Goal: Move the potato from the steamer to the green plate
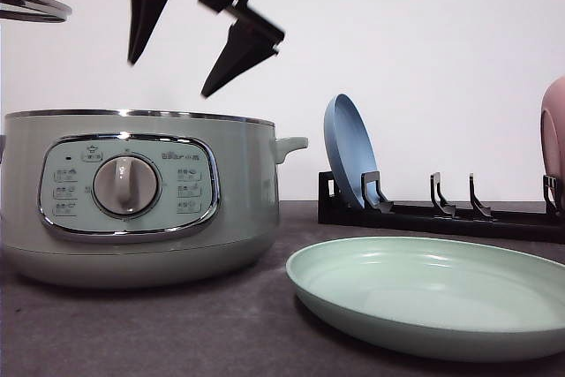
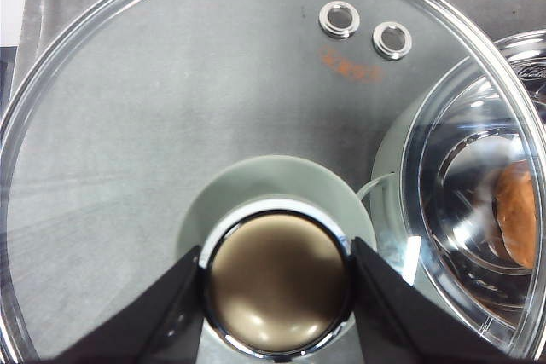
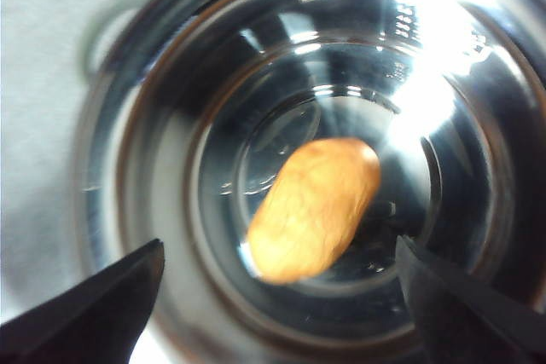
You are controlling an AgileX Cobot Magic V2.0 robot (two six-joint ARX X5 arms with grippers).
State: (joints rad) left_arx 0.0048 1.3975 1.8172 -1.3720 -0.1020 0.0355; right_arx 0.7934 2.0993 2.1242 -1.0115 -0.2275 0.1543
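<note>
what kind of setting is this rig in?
Probably a staged kitchen tabletop in a lab, not a real kitchen: an electric steamer on a grey surface, a green plate beside it, a dish rack holding a blue plate, and a bare white wall behind.

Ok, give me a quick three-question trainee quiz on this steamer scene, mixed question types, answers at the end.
1. True or false: the potato already lies on the green plate.
2. The left gripper holds: A) the glass lid by its knob, B) the blue plate, C) nothing.
3. Fill in: the right gripper hangs open above the ___.

Key: 1 false, it lies inside the steamer. 2 A. 3 steamer.
</note>
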